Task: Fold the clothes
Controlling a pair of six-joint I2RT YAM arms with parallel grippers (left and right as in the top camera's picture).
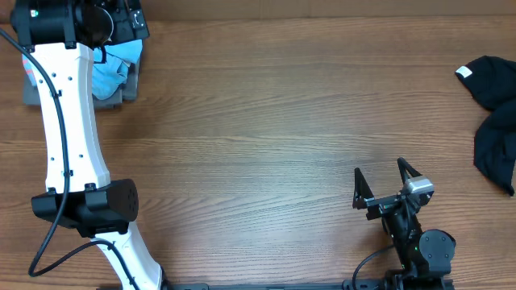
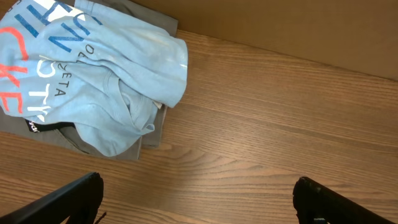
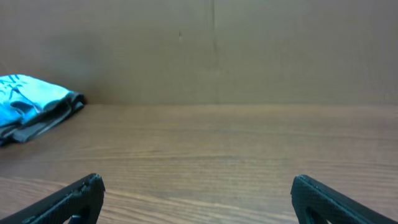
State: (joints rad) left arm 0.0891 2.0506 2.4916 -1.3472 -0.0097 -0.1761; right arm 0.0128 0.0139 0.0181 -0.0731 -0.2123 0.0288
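T-shirt (image 2: 93,74), light-blue with lettering, crumpled on grey garment (image 2: 37,132); black cloth garment (image 1: 496,113) at tabletop (image 1: 266,121) right edge; left hand (image 2: 198,183), right hand (image 1: 379,167) both spread apart, empty.

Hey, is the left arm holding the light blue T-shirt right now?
No, the left gripper is open over the table, and the light-blue T-shirt lies apart from its fingers on a grey garment.

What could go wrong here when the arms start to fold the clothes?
1. The light-blue T-shirt lies crumpled on a grey garment, so the open left gripper may pinch both layers and drag the grey one too.
2. The black garment is partly cut off at the overhead view's right border; if the table ends there, a careless pull might drop it.
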